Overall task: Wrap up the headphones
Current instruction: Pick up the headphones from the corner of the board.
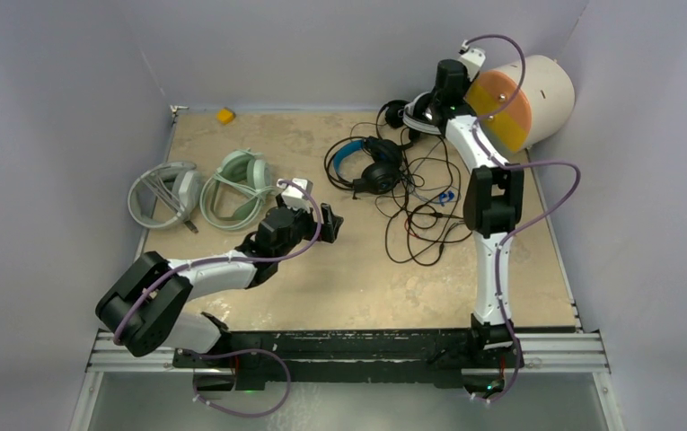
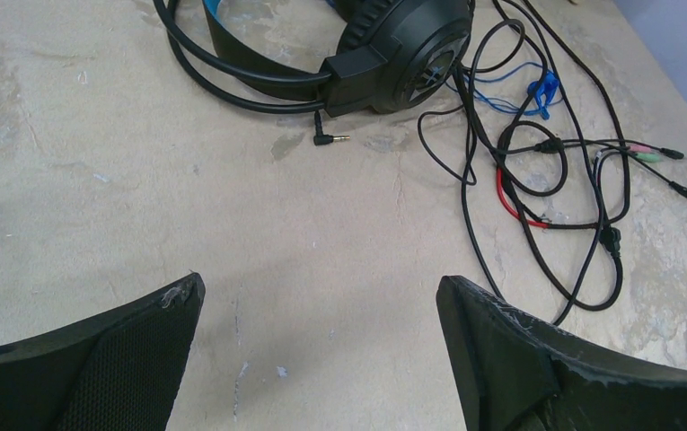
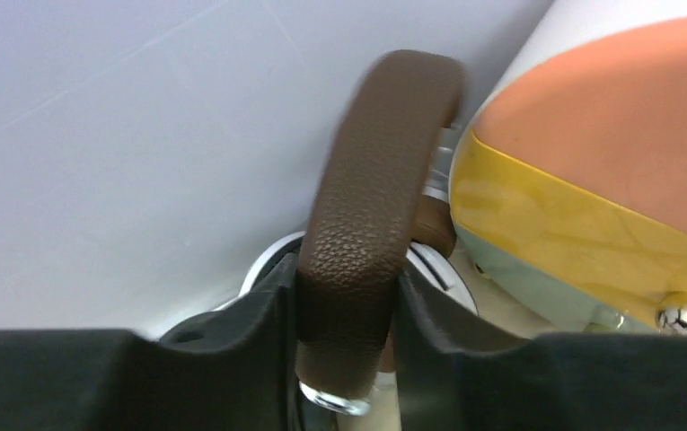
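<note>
My right gripper is shut on the brown headband of the brown headphones, at the table's far right corner beside the cream cylinder. My left gripper is open and empty, low over bare table in the middle. Ahead of it lie the black headphones with blue headband, with a loose jack plug and a tangle of thin cables. The white-grey headphones and mint-green headphones lie at the left. A black-and-white headset sits under the right gripper.
The cream cylinder with orange-and-yellow face stands at the far right corner, close to my right gripper. A small yellow block lies at the far left edge. Grey walls enclose the table on three sides.
</note>
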`<move>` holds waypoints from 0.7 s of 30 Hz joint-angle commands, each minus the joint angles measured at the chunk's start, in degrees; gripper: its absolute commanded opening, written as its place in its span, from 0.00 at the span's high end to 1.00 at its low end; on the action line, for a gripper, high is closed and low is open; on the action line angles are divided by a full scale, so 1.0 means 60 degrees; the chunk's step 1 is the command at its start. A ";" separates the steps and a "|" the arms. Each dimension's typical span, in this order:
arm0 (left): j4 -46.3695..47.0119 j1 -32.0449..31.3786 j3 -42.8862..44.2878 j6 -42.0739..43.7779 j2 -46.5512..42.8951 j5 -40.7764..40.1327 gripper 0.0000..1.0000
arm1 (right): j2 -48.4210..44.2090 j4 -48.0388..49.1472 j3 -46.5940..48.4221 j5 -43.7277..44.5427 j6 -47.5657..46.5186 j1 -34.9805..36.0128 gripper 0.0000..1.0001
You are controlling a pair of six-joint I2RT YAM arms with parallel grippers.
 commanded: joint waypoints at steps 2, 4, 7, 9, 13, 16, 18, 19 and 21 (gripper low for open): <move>0.0278 0.0012 0.0203 0.0046 0.0041 0.0069 0.00 | -0.1628 0.1801 -0.1027 -0.0523 -0.0413 0.0082 0.85; 0.0258 0.0012 0.0217 0.0039 0.0030 0.0108 0.00 | -0.2433 0.2341 -0.1735 -0.0688 -0.0913 0.0238 0.96; 0.0234 0.0012 0.0212 -0.0023 -0.0033 0.0178 0.00 | -0.3641 0.2855 -0.2682 -0.1404 -0.1412 0.0442 1.00; 0.0249 0.0012 0.0215 -0.0027 0.0000 0.0196 0.00 | -0.4478 0.2988 -0.3313 -0.2057 -0.1356 0.0502 1.00; 0.0220 0.0012 0.0225 0.0044 -0.0007 0.0146 0.00 | -0.6113 0.3257 -0.4523 -0.4044 -0.1208 0.0524 1.00; 0.0298 0.0012 0.0163 0.0071 -0.0067 0.0145 0.00 | -0.6914 0.2800 -0.4673 -0.5819 -0.1152 0.0525 1.00; 0.0329 0.0012 0.0138 0.0099 -0.0136 0.0145 0.00 | -0.7363 0.2496 -0.4684 -0.7394 -0.1175 0.0525 1.00; 0.0361 0.0012 0.0110 0.0128 -0.0193 0.0135 0.00 | -0.7599 0.2337 -0.4708 -0.7988 -0.1138 0.0525 1.00; 0.0416 0.0012 0.0034 0.0159 -0.0339 0.0035 0.00 | -0.8019 0.1971 -0.4787 -0.9156 -0.1060 0.0525 1.00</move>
